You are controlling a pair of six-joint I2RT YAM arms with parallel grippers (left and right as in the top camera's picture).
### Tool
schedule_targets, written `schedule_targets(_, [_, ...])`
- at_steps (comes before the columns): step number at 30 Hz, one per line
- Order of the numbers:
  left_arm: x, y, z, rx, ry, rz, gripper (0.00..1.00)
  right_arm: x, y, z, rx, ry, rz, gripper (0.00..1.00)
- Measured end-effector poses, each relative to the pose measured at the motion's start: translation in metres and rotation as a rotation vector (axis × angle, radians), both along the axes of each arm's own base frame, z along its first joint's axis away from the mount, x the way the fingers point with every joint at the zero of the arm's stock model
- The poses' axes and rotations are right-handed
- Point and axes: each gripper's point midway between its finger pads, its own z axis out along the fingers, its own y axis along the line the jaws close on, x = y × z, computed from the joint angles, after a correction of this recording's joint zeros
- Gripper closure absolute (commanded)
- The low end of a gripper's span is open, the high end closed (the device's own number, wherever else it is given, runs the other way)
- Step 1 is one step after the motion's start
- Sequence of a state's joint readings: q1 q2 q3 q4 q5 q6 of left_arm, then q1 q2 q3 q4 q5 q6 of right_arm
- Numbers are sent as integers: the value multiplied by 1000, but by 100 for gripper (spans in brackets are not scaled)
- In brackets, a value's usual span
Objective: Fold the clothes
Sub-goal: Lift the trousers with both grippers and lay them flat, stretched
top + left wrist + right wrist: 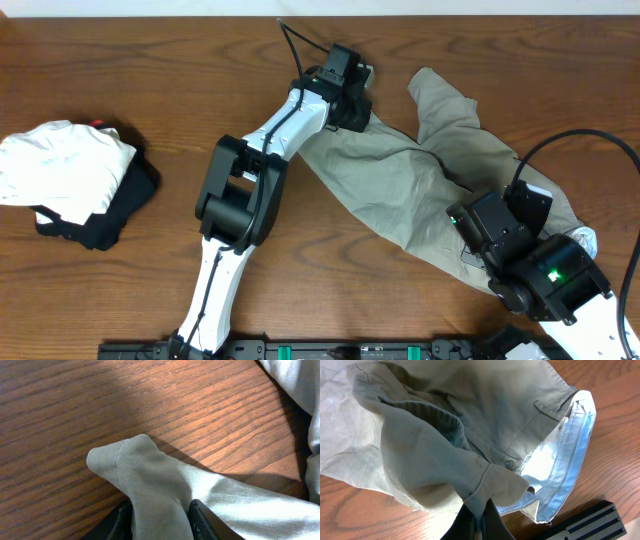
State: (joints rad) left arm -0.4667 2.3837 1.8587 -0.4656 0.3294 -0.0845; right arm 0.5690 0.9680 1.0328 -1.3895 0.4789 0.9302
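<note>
The shorts (400, 180) are spread rumpled across the right half of the table (150, 60), one leg reaching toward the far edge and the waistband lying at the near right. A light, soft cotton weave is suggested by the way it droops and creases; no stiffness is to be expected, so any lifted part will probably sag and drag the rest. It is not likely to slip, and nothing about it looks fragile. The firmest holds are judged to be the stitched hems and the doubled waistband, where the cloth is thicker.

A hem corner is between the fingers of the left gripper (160, 515), which are still closing on the cloth. The waistband is clamped by the right gripper (480, 510) just below the button (509, 464), beside the pale lining (570, 455), which is turned outward.

No brand, label or readable writing is seen on the cloth.

Well apart, at the left of the table, a white garment (60, 165) is piled on a black garment (110, 215).
</note>
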Motion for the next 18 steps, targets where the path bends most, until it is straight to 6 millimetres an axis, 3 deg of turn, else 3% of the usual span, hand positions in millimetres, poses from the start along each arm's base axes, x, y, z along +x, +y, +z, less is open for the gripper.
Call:
schedule_targets(3, [1,1,0,-1,-2,2,62,0,0,0,0,-1,0,99])
schedule_targets(7, [3,7,6,-1,0,16,71,3,1,1,4,-16,-2,99])
schedule_targets(9, [1,16,18,0,1,29,78,6,1,3,3,-31,-3,99])
schedule_targets(10, [1,22,30,-3,-4,38,89,9,2,4,2,-42,0,99])
schedule_targets(11, [1,27,46,-10,-15,48,94,12,3,5,3,-56,6,99])
schedule_targets(13, [1,38,87,-28,-63,63,94,19,7,9,9,-87,22,99])
schedule_targets(18, [-20,68,222,-104,-245,99,94,33,13,15,5,-136,75,99])
